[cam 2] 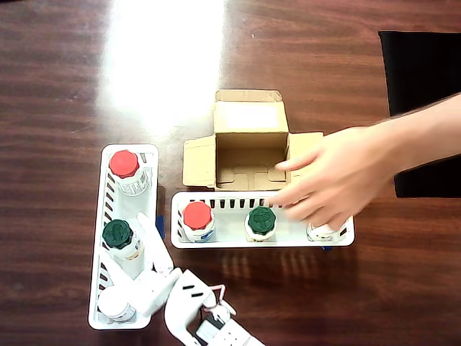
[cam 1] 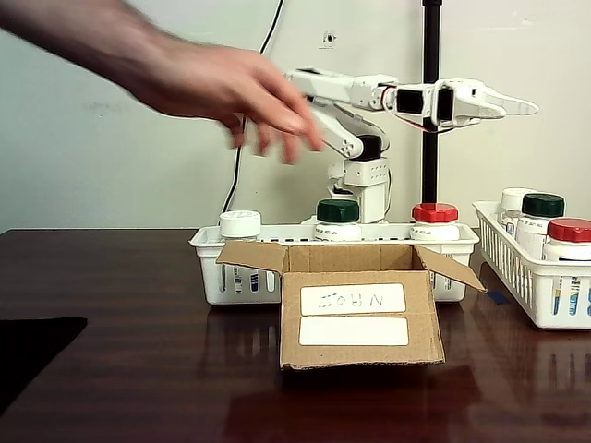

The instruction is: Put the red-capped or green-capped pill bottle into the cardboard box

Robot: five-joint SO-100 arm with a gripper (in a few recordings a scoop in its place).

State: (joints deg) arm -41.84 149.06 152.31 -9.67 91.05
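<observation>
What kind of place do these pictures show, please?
Probably a robot test bench, not a real pharmacy: a dark wooden table holds two white baskets of pill bottles, an open cardboard box, and a small white arm with its gripper.

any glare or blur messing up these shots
Overhead view: a bright glare patch washes out the table above the cardboard box. Fixed view: the person's hand is motion-blurred at the fingers; the box labels stay sharp.
</observation>
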